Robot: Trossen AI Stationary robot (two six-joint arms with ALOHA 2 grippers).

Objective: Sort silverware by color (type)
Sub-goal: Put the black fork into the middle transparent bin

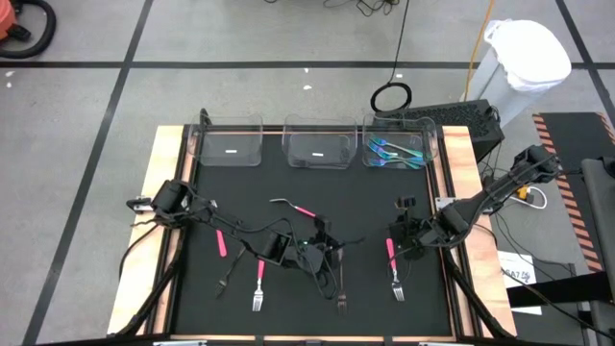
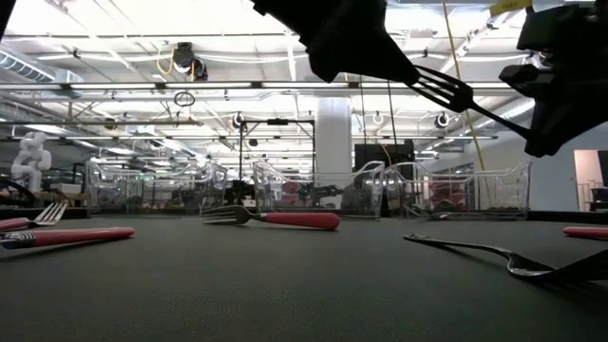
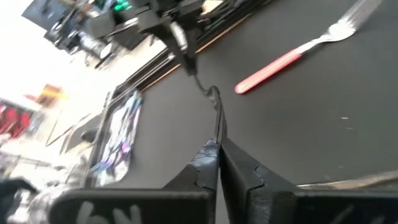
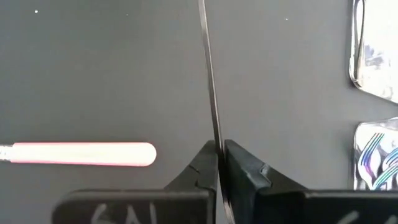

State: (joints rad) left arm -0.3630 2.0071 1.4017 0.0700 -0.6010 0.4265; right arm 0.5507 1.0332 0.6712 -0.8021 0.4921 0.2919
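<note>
**benchrat:** Left hand (image 3: 217, 148) is pinched tight on the tined end of a black fork (image 3: 216, 118), around the middle of the tabletop (image 1: 240, 187). The right hand (image 4: 219, 147) is over toward the right side and is clamped the same way on a thin black shaft (image 4: 210, 81). I can't tell if that's one piece or two.

**forkspotter:** The level camera has a black fork (image 2: 445, 90) up in the air, tines clear of the mat. What's down front?

**benchrat:** Nearest the front edge there's a front pink fork (image 1: 258, 288) below the left hand, and a right pink fork (image 1: 394, 269) just beside the right hand. There's also a left pink piece (image 1: 220, 242) a bit further in. One loose black fork lies between the two hands, and another black piece lies left of the left hand.

**forkspotter:** And past that?

**benchrat:** A far pink fork (image 1: 300, 209) lies alone. Then three clear bins run along the back edge, and the teal silverware (image 1: 394, 152) sits in the right bin (image 1: 434, 144).
</note>
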